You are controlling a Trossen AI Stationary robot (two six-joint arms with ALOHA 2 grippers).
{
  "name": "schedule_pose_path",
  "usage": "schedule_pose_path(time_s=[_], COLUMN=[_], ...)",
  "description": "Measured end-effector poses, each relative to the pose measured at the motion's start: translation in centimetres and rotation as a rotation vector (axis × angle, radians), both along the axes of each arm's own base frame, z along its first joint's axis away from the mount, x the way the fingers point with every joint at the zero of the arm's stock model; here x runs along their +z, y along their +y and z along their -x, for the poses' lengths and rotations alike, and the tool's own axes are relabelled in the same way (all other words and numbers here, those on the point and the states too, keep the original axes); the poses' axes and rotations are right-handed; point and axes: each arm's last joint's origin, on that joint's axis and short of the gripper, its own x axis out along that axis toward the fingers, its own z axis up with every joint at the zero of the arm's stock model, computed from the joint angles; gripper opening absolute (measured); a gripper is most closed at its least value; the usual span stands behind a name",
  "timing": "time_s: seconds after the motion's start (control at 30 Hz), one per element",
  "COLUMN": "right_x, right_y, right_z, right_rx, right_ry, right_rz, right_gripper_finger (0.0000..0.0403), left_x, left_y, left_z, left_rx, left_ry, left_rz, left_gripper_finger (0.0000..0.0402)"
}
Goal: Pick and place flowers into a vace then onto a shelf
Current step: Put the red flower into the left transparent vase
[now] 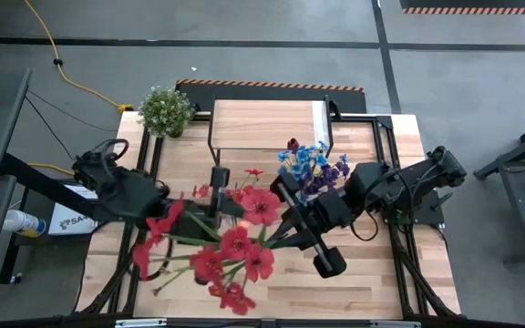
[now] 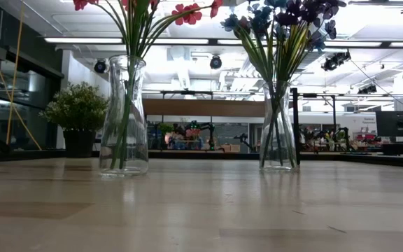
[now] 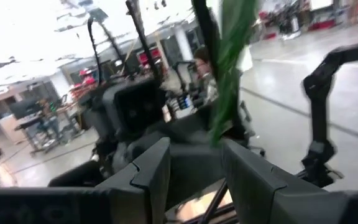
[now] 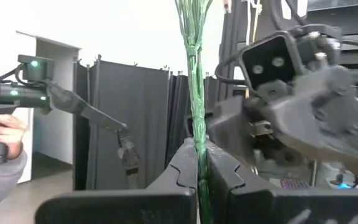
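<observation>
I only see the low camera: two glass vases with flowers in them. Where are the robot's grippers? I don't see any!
Observer: The right gripper is shut on a thin green stem; its wrist view shows that.
Operator: Is a vase on the shelf yet?
Observer: No. From above, the shelf has no vase on its wooden top.
Operator: Where's the other arm?
Observer: The left gripper is by the red flowers, left of the table's middle.
</observation>
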Motion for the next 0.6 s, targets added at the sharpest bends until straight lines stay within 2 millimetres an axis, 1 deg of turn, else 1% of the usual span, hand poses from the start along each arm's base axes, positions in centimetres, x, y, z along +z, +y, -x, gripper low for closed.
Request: schedule_pose_path(time_s=[0.27,0.47,0.6], right_x=[-0.09,-0.43,-0.59], right_y=[0.03,0.16,-0.12], right_z=[-0.01,-0.33,-0.64], right_rx=[0.006,0.006,-0.005], right_ry=[0.012,0.026,0.030], right_rz=[0.001,0.007,0.008], right_gripper_finger=[0.0000,0.0000,0.0000], left_x=[0.04,0.09,0.10], left_y=[0.91,0.96,0.95], left_z=[-0.60,-0.61,-0.61], left_rx=[0.015,0.008,0.008], left_ry=[-0.006,-0.010,-0.011], left_rz=[0.009,0.011,0.011], left_gripper_finger=[0.0179,0.0179,0.0179])
